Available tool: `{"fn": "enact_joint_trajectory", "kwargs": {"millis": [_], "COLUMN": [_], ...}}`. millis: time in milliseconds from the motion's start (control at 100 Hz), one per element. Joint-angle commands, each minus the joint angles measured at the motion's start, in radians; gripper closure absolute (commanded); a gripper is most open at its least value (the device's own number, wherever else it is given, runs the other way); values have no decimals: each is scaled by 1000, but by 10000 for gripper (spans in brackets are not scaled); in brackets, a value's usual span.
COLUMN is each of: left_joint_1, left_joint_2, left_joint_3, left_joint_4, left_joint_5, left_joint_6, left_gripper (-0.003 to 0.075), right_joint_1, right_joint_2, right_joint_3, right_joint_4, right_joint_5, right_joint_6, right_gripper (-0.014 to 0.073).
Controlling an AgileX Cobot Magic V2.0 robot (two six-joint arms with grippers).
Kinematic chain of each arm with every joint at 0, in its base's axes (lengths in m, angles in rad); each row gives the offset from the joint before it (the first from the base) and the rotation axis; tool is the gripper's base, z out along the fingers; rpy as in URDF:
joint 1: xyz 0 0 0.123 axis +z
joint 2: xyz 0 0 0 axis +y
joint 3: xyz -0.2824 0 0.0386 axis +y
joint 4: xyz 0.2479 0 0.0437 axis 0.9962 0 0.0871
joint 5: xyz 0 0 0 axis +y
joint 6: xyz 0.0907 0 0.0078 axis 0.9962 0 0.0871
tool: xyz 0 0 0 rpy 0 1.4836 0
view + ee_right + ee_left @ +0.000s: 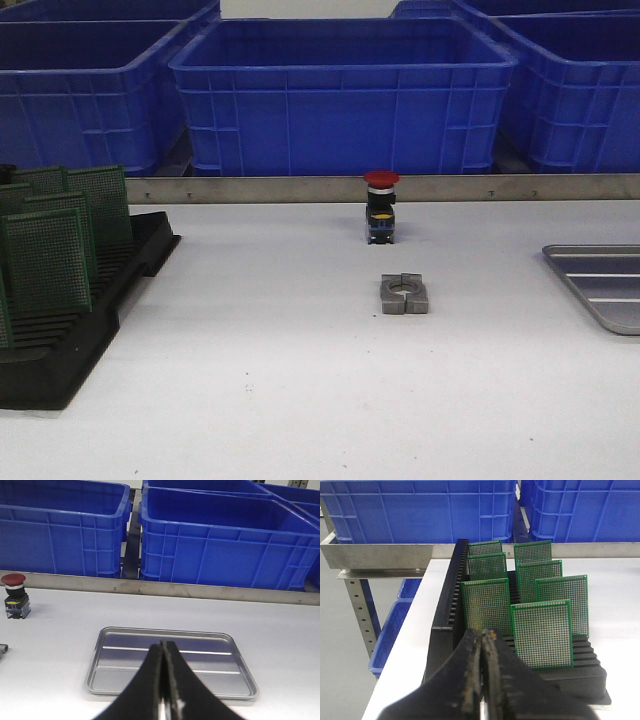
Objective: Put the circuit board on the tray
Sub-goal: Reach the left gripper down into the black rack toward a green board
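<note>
Several green circuit boards (541,634) stand upright in a black slotted rack (447,600); they also show at the left of the front view (45,258) in the rack (70,340). My left gripper (483,634) is shut and empty, just in front of the nearest boards. The silver-grey ridged tray (110,680) lies empty on the white table; only its edge shows at the right of the front view (600,285). My right gripper (163,644) is shut and empty, in front of the tray. Neither gripper shows in the front view.
Blue plastic bins (340,90) line the back behind a metal rail (300,188). A red-capped push button (381,205) and a grey metal clamp block (404,294) sit mid-table. The table's left edge drops beside the rack (395,650).
</note>
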Motion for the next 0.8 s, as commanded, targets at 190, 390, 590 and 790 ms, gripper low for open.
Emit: {"fn": "enact_joint_trajectory", "kwargs": {"millis": [190,390,590,790], "left_joint_1": [-8,-8,-8,-8], "left_joint_2": [-27,-27,-23,65], "left_joint_3": [20,19,-106,-327], "left_joint_4": [-25,-51,-46,-46], "left_joint_5": [-174,-356,-256,5], "left_joint_6": [-9,-9,-9,-9], "left_gripper": [741,741,741,741], "right_joint_1": [-2,-2,-2,-2], "right_joint_2": [-22,-22,-22,-22], "right_joint_3": [-1,-1,-1,-1], "right_joint_4": [-12,-12,-12,-12], "right_joint_5": [-80,-80,-80,-80], "right_joint_6": [-3,-3,-3,-3], "right_gripper": [654,654,654,654]}}
